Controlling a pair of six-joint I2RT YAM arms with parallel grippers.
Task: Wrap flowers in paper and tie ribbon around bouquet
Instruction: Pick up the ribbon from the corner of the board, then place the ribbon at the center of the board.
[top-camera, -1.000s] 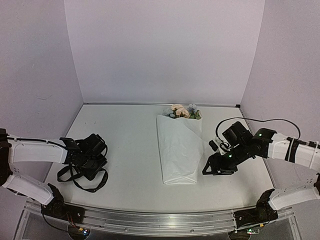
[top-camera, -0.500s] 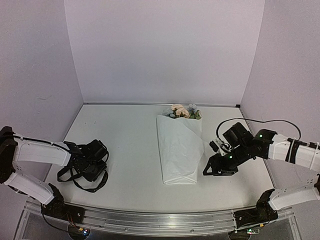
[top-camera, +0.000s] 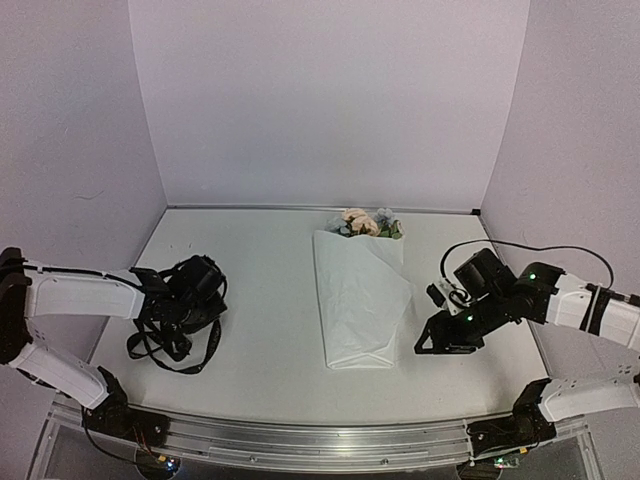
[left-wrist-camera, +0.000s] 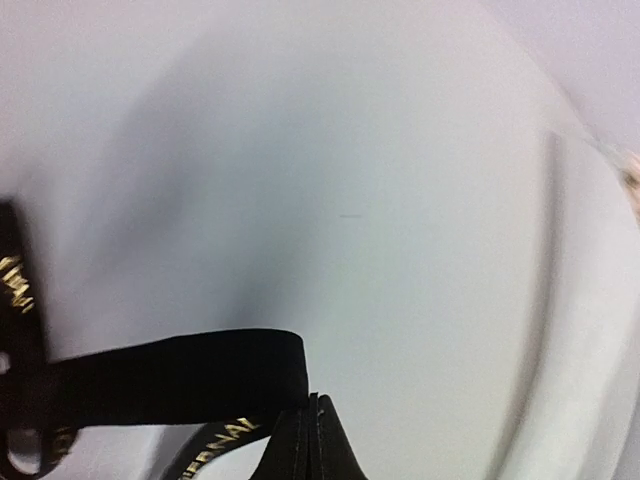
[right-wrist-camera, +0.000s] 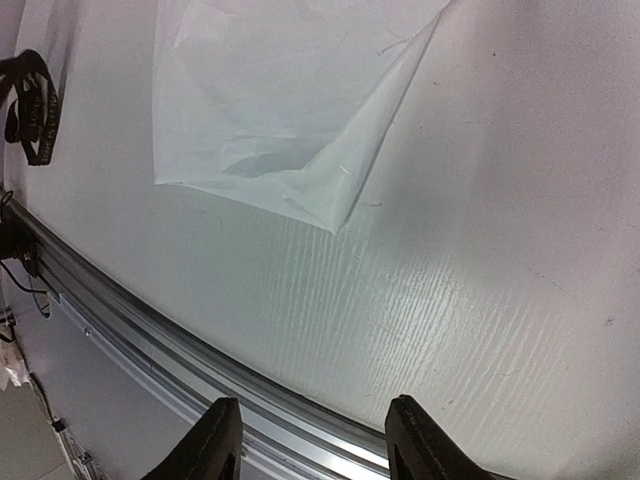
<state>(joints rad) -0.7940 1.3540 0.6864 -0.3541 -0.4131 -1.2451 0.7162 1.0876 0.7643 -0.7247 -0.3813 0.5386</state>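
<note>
Lower left, top view: left claw sits over the heaped narrow black fabric ribbon. The white paper-cone bouquet lies well apart to its right, its long axis running up-frame, with peach and blue-grey blooms at the top. The right claw is nearer, just beside the cone's lower right edge. Left wrist view: fingertips clenched, apparently pinching the ribbon. Right wrist view: fingers parted and empty, paper at upper centre.

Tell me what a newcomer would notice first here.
The white bouquet lies in the middle, flowers peeking out at its far end. At the left, the left claw is shut on a tangled black ribbon. The right claw hangs open beside the bouquet's near right corner.
</note>
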